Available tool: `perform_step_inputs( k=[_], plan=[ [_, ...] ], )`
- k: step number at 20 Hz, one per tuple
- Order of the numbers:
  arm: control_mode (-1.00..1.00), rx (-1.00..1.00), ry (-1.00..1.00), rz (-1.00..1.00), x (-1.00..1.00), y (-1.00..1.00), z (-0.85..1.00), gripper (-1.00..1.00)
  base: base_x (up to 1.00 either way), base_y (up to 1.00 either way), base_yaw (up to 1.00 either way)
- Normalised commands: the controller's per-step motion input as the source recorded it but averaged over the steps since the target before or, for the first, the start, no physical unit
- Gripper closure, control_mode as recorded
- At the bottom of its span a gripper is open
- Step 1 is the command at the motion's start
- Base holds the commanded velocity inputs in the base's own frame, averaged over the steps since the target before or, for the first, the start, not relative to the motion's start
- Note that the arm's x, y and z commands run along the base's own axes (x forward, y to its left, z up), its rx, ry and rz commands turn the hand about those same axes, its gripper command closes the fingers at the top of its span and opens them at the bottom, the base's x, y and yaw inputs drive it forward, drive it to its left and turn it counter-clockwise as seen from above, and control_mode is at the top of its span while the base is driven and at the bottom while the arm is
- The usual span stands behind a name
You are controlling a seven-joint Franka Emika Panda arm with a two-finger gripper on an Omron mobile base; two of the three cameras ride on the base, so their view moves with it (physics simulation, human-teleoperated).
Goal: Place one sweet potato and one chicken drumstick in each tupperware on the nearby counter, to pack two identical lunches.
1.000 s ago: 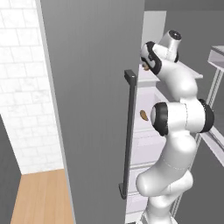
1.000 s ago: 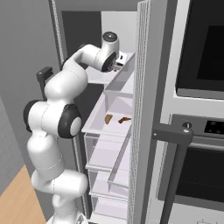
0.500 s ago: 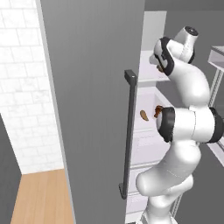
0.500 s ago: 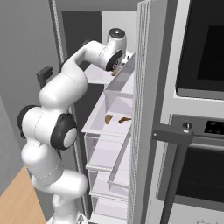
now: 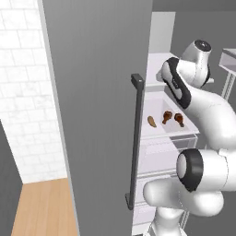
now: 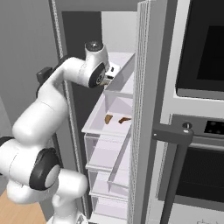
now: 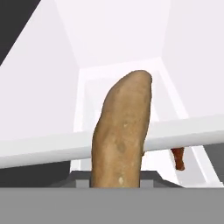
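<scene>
Fridge interior, white shelves and clear drawers, door swung wide w/ its dark handle toward us; oven stack on the right side. We're reaching in at upper-shelf level, above the shelf where the food lies.

Gripper sits up near the top shelf. Hand view: one sweet potato stands lengthwise straight up from between the fingers, so we judge the jaws closed narrow on its lower end, potato held. Fingertips themselves show on either side of it. Held by one end prob. b/c that's what the approach from above gave us; long axis runs along the gripper, so it can clear the shelf edges w/o snagging.

Below on the shelf: second sweet potato lies flat, w/ two chicken drumsticks just beside it, near each other. One drumstick peeks out under the shelf lip in hand view.

Tupperware and counter aren't visible from where we are, so next step as we judge it: back out of the fridge, carry the potato over.
</scene>
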Motion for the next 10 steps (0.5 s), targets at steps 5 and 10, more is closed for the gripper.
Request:
perform_step_inputs(
  k=[5, 10],
  plan=[
    [-1.0, 0.0, 0.04, 0.0, -1.0, 0.09, 0.18, 1.0, 0.0, 0.0, 0.0],
    [-1.0, -0.01, 0.07, 0.0, -1.0, 0.27, -0.06, 1.0, 0.0, 0.0, 0.0]
  ],
)
